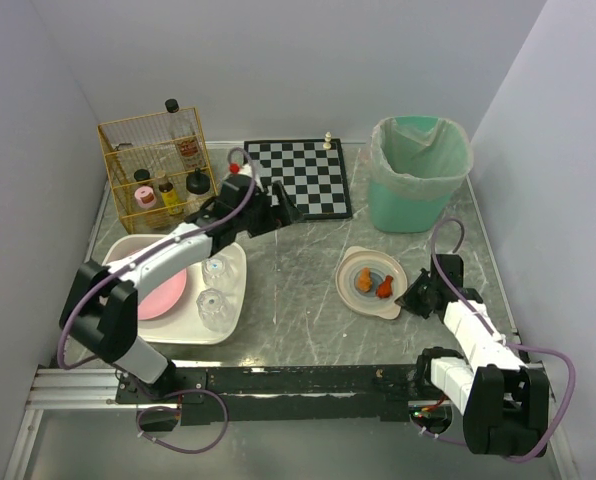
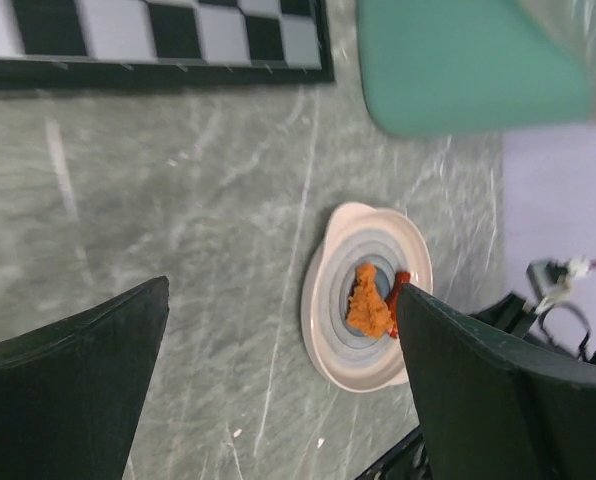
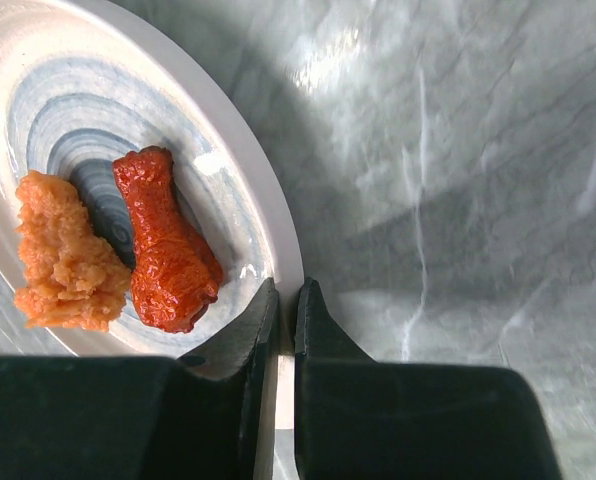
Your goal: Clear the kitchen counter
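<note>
The right hand (image 3: 286, 300) is pinching the plate (image 3: 233, 135) by its near rim, clear of the food (image 3: 168, 250), likely for lifting off the bench (image 3: 458, 150). The left hand (image 2: 283, 290) is hovering spread.

Desk (image 1: 298, 310): grey marble-look top, smooth w/ soft sheen, fine scratches. Plate (image 2: 378, 215): glazed ceramic, glossy. Drumstick (image 3: 168, 245): wet-looking red coating, shiny. Fried piece (image 3: 66, 255): rough, matt orange crumb. Bin (image 1: 410, 195): matt green plastic, w/ thin translucent film liner (image 1: 383, 150). Rack (image 1: 150, 122): thin yellow wire, prob. metal. Glasses (image 1: 214, 308): clear, smooth. Right gripper (image 3: 286, 295): matt black plastic.
</note>
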`<state>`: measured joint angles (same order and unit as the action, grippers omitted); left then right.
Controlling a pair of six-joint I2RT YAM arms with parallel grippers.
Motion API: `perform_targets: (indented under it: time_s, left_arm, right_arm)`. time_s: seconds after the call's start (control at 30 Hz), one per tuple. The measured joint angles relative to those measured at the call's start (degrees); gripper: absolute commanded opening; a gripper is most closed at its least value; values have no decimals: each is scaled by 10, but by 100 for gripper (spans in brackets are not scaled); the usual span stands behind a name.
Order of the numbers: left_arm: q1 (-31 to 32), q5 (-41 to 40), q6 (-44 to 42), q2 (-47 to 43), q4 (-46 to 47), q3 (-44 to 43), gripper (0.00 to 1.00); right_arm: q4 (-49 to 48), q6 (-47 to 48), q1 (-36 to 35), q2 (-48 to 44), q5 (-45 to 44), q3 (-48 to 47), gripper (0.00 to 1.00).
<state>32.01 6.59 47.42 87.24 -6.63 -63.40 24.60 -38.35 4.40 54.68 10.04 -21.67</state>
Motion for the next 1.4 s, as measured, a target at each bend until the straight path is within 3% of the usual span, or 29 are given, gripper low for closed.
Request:
perform_targets:
  time_s: [0.23, 0.7, 0.97, 1.33, 1.4]
  left_arm:
    - [71, 7, -19, 44, 5, -16, 99]
    - [108, 52, -13, 80, 65, -10, 90]
    - [111, 99, 7, 83, 109, 13, 80]
    - [116, 137, 19, 102, 143, 17, 51]
    - [115, 135, 17, 102, 142, 17, 50]
  right_arm:
    - [46, 33, 0, -3, 34, -39, 0]
    - [76, 47, 0, -42, 92, -102, 0]
    - [87, 48, 0, -46, 122, -119, 0]
    - [90, 44, 0, -46, 140, -123, 0]
    - [94, 44, 1, -46, 138, -127, 0]
